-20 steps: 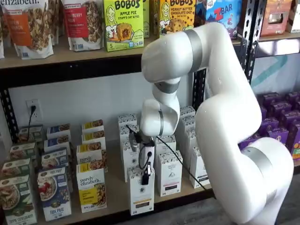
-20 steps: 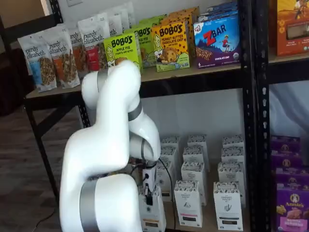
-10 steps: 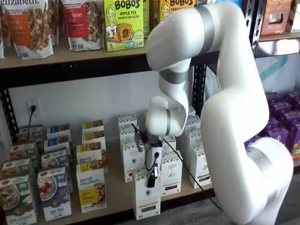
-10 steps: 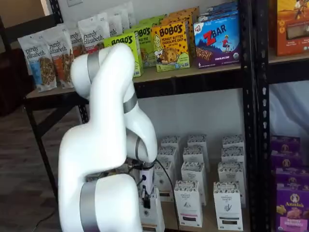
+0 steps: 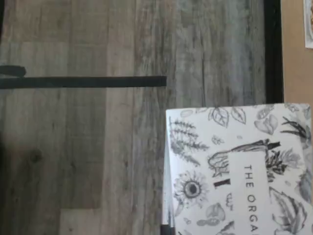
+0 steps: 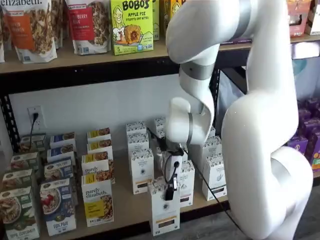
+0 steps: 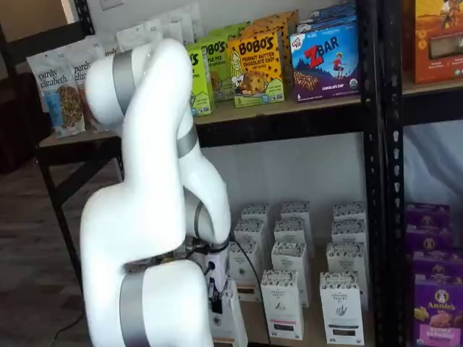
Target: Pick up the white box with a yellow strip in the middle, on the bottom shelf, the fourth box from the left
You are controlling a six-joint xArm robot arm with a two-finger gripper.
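The white box (image 6: pixel 164 212) is a tall narrow carton with a speckled top and a yellowish band low on its front. My gripper (image 6: pixel 170 192) is shut on its top, with the black fingers down over the upper front. The box hangs at the front edge of the bottom shelf (image 6: pixel 125 205), partly past it. In a shelf view the box (image 7: pixel 231 322) shows beside the arm with the gripper (image 7: pixel 215 296) on it. The wrist view shows the box's leaf-patterned top (image 5: pixel 234 166) over grey floor.
Alike white cartons with dark bands (image 6: pixel 141 170) (image 7: pixel 281 303) stand in rows behind and to the right. Purely elizabeth boxes (image 6: pixel 97 200) stand to the left. The black rack post (image 7: pixel 376 181) and purple boxes (image 7: pixel 434 303) are at the right. The upper board holds Bobo's boxes (image 6: pixel 131 25).
The gripper has moved right and forward with the white box in it, away from the row of cartons. The arm's upper links have swung up and right.
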